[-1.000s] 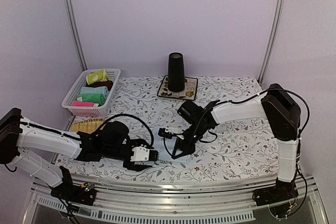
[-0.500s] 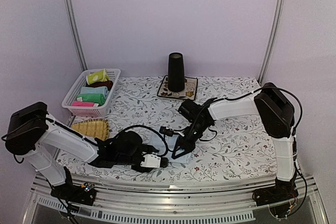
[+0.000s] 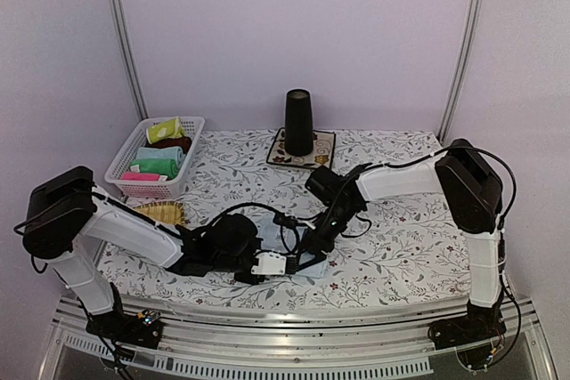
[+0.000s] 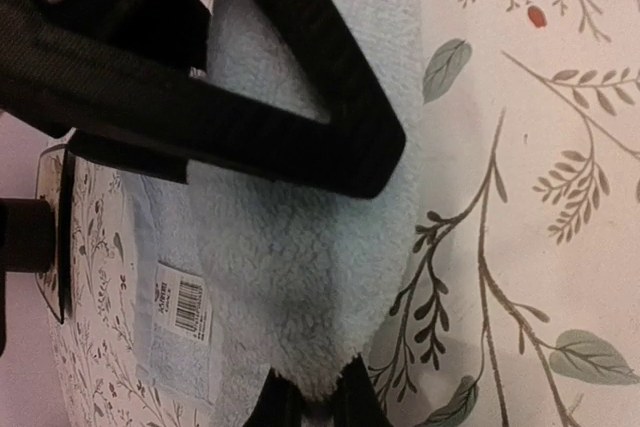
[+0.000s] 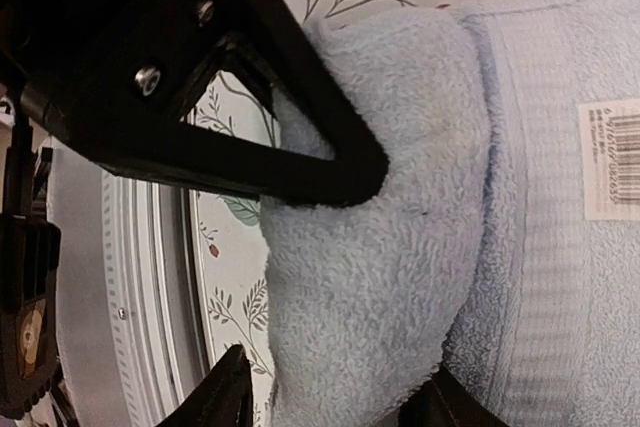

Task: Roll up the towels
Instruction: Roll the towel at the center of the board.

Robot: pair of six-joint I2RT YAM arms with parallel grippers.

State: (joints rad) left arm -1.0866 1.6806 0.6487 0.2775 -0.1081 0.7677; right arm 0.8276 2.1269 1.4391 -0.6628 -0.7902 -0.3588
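A light blue towel (image 4: 300,277) lies partly folded on the flowered tablecloth at the front centre; the arms hide most of it in the top view. My left gripper (image 3: 283,264) (image 4: 312,402) is shut on the tip of the towel's folded flap. My right gripper (image 3: 312,245) (image 5: 335,397) stands open, its jaws on either side of the thick fold (image 5: 370,287) with a gap showing on the left side. The two grippers face each other closely over the towel. A yellow-green towel (image 3: 165,129) lies in the basket at the back left.
A white basket (image 3: 120,175) with several cloths stands back left, and a woven straw tray (image 3: 156,213) lies in front of it. A black cup (image 3: 298,122) stands on a flowered mat (image 3: 322,159) at the back centre. The table's front rail (image 3: 294,327) runs just below the grippers.
My left arm has swung right to the towel and its gripper has shut on the fold. My right gripper has opened its jaws and stayed almost in place.
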